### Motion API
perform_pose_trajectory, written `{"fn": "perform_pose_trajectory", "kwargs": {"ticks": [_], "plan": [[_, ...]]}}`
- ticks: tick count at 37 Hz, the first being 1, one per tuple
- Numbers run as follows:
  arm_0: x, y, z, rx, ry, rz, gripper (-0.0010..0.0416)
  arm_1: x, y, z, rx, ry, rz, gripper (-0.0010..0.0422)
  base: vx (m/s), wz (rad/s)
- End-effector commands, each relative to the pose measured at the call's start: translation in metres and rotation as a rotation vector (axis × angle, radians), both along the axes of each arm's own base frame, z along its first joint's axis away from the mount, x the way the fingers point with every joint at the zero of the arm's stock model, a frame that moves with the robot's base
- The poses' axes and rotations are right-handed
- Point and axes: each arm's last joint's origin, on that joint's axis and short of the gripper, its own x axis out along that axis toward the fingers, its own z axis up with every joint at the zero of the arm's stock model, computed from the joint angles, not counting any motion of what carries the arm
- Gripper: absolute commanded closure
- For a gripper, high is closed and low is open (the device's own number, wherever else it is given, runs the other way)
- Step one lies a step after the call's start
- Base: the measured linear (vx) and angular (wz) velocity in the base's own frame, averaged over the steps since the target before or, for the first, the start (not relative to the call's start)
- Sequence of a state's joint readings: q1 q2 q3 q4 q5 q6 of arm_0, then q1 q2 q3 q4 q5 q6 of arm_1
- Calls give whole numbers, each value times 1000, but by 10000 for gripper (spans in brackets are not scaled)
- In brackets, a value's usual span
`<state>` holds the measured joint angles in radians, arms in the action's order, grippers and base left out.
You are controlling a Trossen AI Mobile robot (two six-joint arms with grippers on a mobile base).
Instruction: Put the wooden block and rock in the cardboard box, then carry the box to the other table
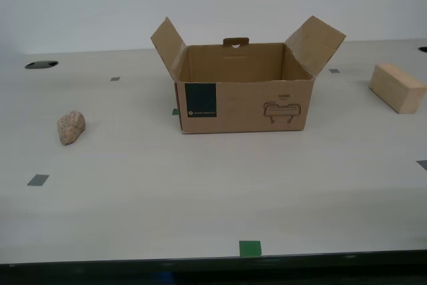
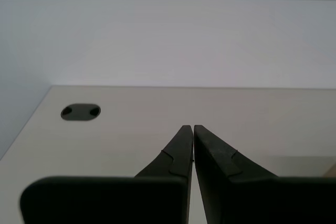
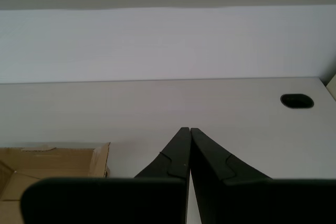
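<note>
The cardboard box (image 1: 245,95) stands open in the middle of the beige table, flaps up, its navy label and line drawing facing the camera. The rock (image 1: 71,127) lies on the table toward the exterior view's left. The wooden block (image 1: 397,87) rests near the exterior view's right edge. No arm shows in the exterior view. My first gripper (image 3: 189,129) is shut with nothing in it, above the table, and a flap of the box (image 3: 58,161) shows beside it. My second gripper (image 2: 192,127) is shut and empty too, over bare tabletop. The other table is out of view.
Grey tape squares (image 1: 38,179) and a green one (image 1: 250,248) mark the tabletop. Dark cable holes sit near the back edge (image 1: 41,65), (image 2: 81,112), (image 3: 296,100). A white wall runs behind the table.
</note>
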<state>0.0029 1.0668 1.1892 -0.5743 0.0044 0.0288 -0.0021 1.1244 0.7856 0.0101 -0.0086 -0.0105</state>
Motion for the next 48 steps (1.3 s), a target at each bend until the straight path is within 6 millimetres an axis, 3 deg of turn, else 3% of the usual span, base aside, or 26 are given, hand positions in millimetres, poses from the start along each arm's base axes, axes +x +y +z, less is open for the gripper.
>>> {"fn": "perform_pose_trajectory", "kwargs": {"ticks": [1,20,35,48], "plan": [[-3,0,2,28,30,-14,406,-1,0,13,-27,66,8,412,0,0],[-19,0,21,66,182,-40,406,-23,-1,70,-66,364,16,412,0,0],[-15,0,41,66,399,-51,406,-2,-5,85,-77,643,-89,412,0,0],[7,0,33,60,524,-53,406,6,-5,94,-81,746,-85,412,0,0]]}}
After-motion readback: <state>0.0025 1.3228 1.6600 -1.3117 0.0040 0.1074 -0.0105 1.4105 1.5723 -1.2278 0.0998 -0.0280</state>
